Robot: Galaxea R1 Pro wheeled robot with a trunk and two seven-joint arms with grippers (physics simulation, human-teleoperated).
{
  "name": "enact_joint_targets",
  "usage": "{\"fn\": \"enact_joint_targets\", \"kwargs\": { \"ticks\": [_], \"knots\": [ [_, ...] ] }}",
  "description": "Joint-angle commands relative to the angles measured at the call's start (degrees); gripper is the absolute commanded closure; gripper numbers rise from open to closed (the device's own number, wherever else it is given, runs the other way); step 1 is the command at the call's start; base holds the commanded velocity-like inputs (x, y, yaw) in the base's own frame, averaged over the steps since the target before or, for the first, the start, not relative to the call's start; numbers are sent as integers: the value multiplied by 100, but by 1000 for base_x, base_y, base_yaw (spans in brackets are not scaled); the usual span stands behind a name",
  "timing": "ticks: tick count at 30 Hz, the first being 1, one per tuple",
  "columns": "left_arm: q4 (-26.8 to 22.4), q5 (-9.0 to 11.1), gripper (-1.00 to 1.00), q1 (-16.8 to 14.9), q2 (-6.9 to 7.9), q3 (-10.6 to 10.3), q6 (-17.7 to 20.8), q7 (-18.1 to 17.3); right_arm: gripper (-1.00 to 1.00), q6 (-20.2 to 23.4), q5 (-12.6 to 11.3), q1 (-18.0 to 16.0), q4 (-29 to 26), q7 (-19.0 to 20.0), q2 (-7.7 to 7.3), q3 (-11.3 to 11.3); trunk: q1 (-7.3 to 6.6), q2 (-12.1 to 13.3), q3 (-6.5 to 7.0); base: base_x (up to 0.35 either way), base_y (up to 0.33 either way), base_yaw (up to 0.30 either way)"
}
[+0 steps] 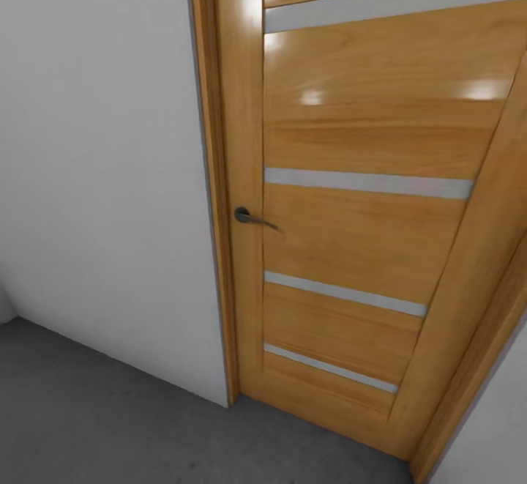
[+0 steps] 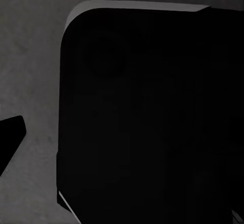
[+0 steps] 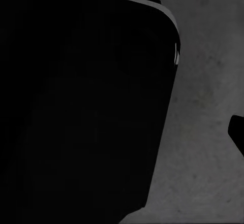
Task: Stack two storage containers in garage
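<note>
The two storage containers are out of view, and so is the living room. I face a corner of the garage: an orange-wood door with four narrow glass slits, set in a plain white wall. The floor below is mottled dark grey concrete. In the left wrist view one dark fingertip juts in over the floor. In the right wrist view another dark fingertip hangs over the floor. Nothing shows between the fingers, and I cannot make out how far either gripper is spread.
The door is closed, with a dark lever handle near its left edge and a wood frame beside the wall. My own black base sits close under the left arm, and the base also looms beside the right arm.
</note>
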Motion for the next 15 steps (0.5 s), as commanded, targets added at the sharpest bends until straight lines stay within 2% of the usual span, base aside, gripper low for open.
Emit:
{"fn": "enact_joint_targets", "kwargs": {
  "ticks": [1, 15],
  "knots": [
    [-2, 58, -100, 1, -1, -1, -13, 3, -100, -18, 41, -1, 1, -1, -1, -4, 0, -2, -4, 3, 1, -242],
    [-3, 58, -100, 1, -1, -1, -13, 3, -100, -20, 39, -1, 1, -1, 5, -7, 0, -2, -4, 0, 0, -242]
  ]
}}
